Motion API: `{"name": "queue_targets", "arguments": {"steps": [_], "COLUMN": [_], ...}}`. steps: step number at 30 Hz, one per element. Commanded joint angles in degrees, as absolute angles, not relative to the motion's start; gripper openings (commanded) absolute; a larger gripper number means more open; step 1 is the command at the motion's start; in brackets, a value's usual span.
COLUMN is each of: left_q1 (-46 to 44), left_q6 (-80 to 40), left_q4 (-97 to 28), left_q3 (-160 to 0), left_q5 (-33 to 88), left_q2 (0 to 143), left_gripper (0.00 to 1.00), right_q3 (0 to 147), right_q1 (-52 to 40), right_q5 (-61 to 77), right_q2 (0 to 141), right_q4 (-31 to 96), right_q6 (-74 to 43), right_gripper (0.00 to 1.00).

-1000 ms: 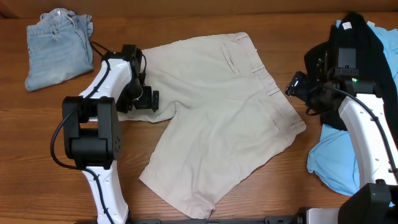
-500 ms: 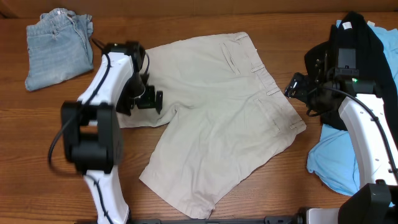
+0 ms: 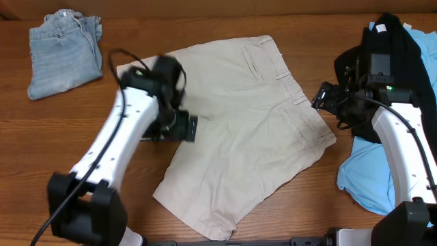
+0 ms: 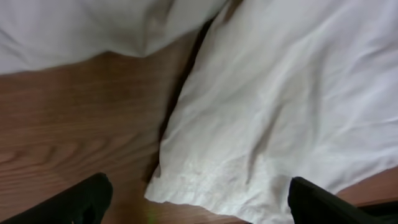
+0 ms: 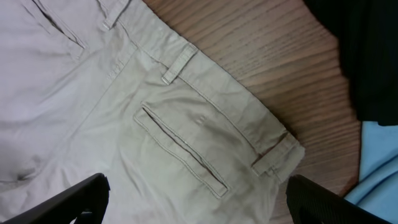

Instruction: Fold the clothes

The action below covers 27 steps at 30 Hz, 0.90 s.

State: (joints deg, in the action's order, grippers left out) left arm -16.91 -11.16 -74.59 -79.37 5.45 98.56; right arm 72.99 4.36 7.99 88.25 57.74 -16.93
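Observation:
The pale beige shorts [image 3: 252,130] lie spread flat on the wooden table, back pockets up, waistband toward the right. My left gripper [image 3: 179,127] is open and empty, hovering over the crotch edge between the two legs; its wrist view shows a leg hem [image 4: 261,155] and bare wood. My right gripper [image 3: 326,97] is open and empty above the waistband corner [image 5: 277,155] and a back pocket [image 5: 183,149]. A black garment [image 3: 396,55] and a sky-blue top [image 3: 372,174] lie at the right. Folded light-blue denim [image 3: 63,51] sits at the far left.
The wooden table [image 3: 54,137] shows bare wood at the left front. The right arm's base stands over the black and blue garments near the right edge.
My left arm has swung right and toward the front, from the left leg's edge to over the crotch of the shorts. The right arm and the clothes have not moved.

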Motion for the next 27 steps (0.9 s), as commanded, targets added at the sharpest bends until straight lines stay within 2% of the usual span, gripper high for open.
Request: {"name": "queue_targets", "arguments": {"steps": [1,6,14,16,18,22,23,24,25,27], "left_q1": [-17.3,-17.3,-17.3,-17.3,-17.3,-17.3,-17.3,-17.3,-17.2,-16.6], "left_q6": [-13.8,-13.9,-14.0,-14.0,-14.0,-14.0,-14.0,-14.1,-14.7,-17.8], "left_q4": [-72.5,-67.4,-54.9,-52.4,-51.4,-50.5,-50.5,-50.5,-50.5,-50.6], "left_q3": [-73.1,-67.0,-57.1,-54.7,-53.5,-52.5,-52.5,-52.5,-52.5,-52.5], "left_q5": [6.1,5.7,5.9,5.9,5.9,5.0,3.9,2.3,0.4,-4.5], "left_q2": [98.8,98.9,99.0,99.0,99.0,99.0,99.0,99.0,99.0,99.0], "left_gripper": [0.91,0.81,0.83,0.80,0.71,0.30,0.24,0.12,0.05,0.04], "right_q3": [73.2,73.2,73.2,73.2,73.2,73.2,73.2,73.2,73.2,73.2], "right_q1": [4.1,4.1,4.1,4.1,4.1,4.1,4.1,4.1,4.1,4.1], "right_q5": [8.9,9.1,9.1,9.1,9.1,9.1,9.1,9.1,9.1,9.1], "right_q2": [87.5,87.5,87.5,87.5,87.5,87.5,87.5,87.5,87.5,87.5], "right_q4": [57.1,56.4,56.0,55.9,55.9,55.8,55.7,55.7,55.7,55.7], "right_q6": [-16.4,-16.4,-16.4,-16.4,-16.4,-16.4,-16.4,-16.4,-16.4,-16.4], "right_gripper": [0.95,0.96,0.96,0.96,0.97,0.98,0.98,0.98,0.98,0.99]}}
